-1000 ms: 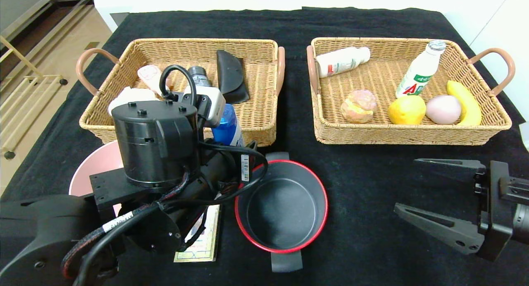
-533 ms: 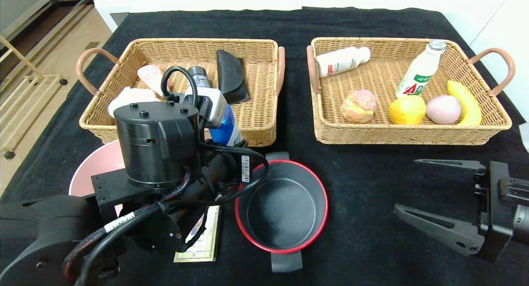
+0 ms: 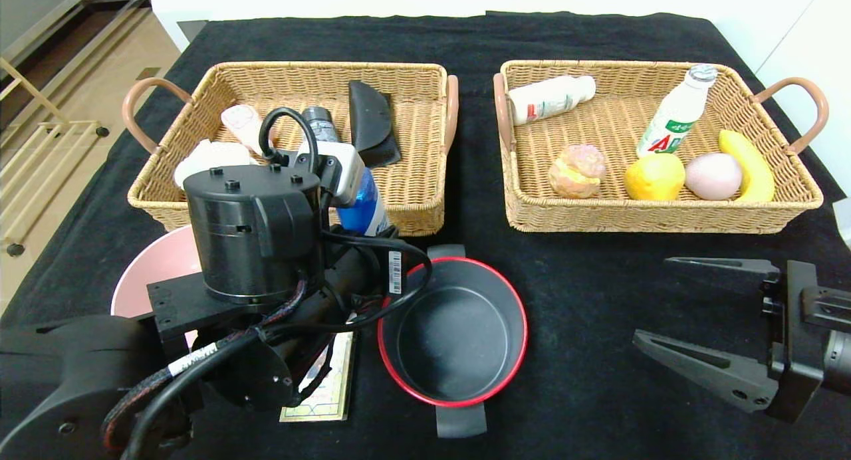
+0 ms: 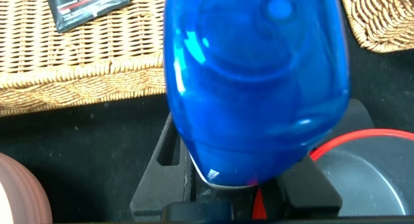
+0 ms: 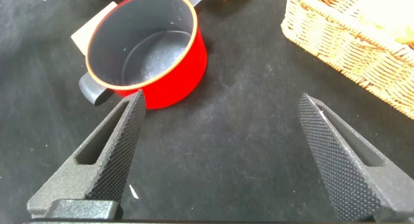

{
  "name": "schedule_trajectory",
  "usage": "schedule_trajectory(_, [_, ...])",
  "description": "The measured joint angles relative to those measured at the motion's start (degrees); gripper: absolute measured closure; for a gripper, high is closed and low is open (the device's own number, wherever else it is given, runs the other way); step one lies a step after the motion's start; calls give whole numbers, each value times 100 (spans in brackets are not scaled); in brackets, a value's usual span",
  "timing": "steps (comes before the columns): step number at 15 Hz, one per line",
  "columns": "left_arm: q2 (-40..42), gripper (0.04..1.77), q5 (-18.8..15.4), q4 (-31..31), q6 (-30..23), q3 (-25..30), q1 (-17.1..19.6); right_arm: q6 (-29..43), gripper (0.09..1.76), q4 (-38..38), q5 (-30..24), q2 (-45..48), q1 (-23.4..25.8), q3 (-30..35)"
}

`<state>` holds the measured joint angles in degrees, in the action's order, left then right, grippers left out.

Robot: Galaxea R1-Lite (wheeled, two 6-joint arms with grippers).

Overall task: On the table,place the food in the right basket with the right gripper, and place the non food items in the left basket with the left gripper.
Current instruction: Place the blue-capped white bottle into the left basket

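Left end effector [image 4: 249,185] has just clenched on the blue bottle [image 4: 255,81].
Left basket [image 3: 412,211] lies just beyond; lift next. Right end effector [image 3: 698,314] idle, released.

Black-draped table [image 3: 465,34], tan wood floor [image 3: 80,81] left, white cabinets [image 3: 798,41] beyond.

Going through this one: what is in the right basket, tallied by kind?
drink bottles: 2, the lying bottle and the leaning bottle
yellow fruit: 2, the lemon and the banana
pink round fruit: 1
pastry: 1
Total: 6
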<state>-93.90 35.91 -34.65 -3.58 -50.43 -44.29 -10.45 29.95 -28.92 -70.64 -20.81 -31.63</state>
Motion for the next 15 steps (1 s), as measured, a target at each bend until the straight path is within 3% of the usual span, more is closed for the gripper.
schedule_trajectory(7, [88,122,-78,28,12,88,-24,1,14,0,1,-20,11,0])
schedule_trajectory(15, [1031,122,-201,223,222,368,-44,9,14,0,1,0,-16,7])
